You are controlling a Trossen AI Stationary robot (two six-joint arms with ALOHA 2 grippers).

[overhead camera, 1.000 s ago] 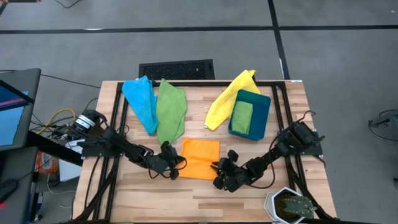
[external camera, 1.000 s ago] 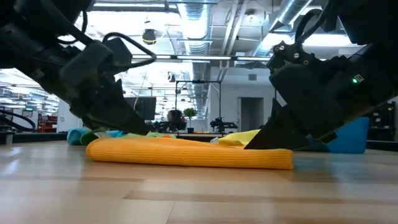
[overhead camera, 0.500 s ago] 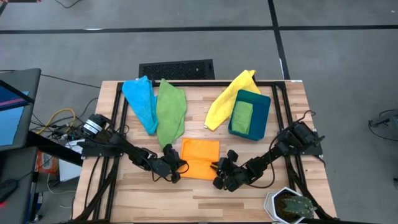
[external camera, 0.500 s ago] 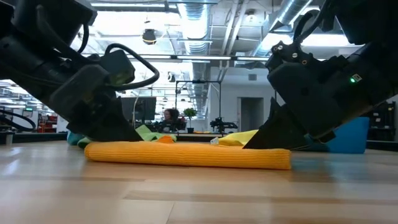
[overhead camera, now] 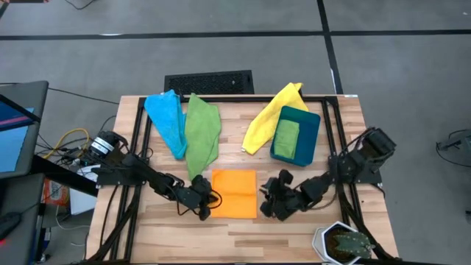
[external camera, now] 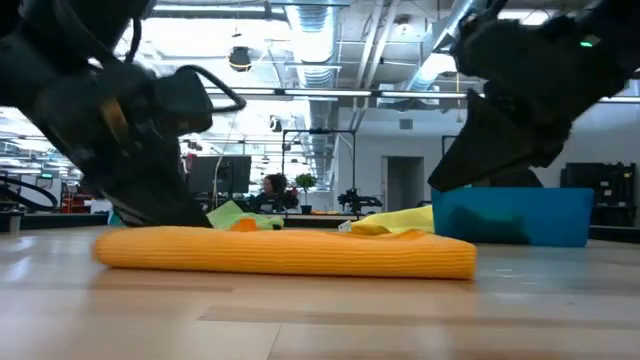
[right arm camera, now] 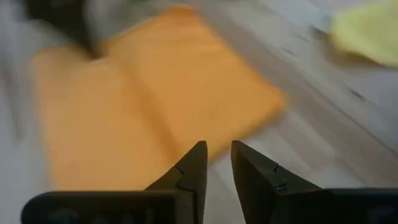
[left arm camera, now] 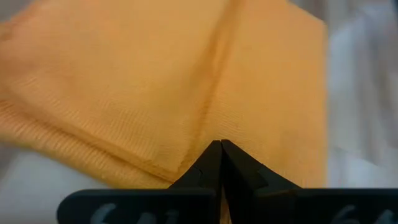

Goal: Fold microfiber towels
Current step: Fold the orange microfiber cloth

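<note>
From above, the folded orange towel (overhead camera: 235, 193) lies on the table (overhead camera: 346, 140) between both claws. The left claw (overhead camera: 205, 206) sits at its edge and could drag it open. The teal bin (overhead camera: 309, 136) holds a folded green towel (overhead camera: 286, 138).

Left wrist view: this claw is pinched together, holding nothing.

Right wrist view: the right claw (right arm camera: 217, 163) is a little apart, empty.

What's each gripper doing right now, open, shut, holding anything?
Left gripper: shut, at the folded orange microfiber towel.
Right gripper: slightly open, holding nothing.
</note>
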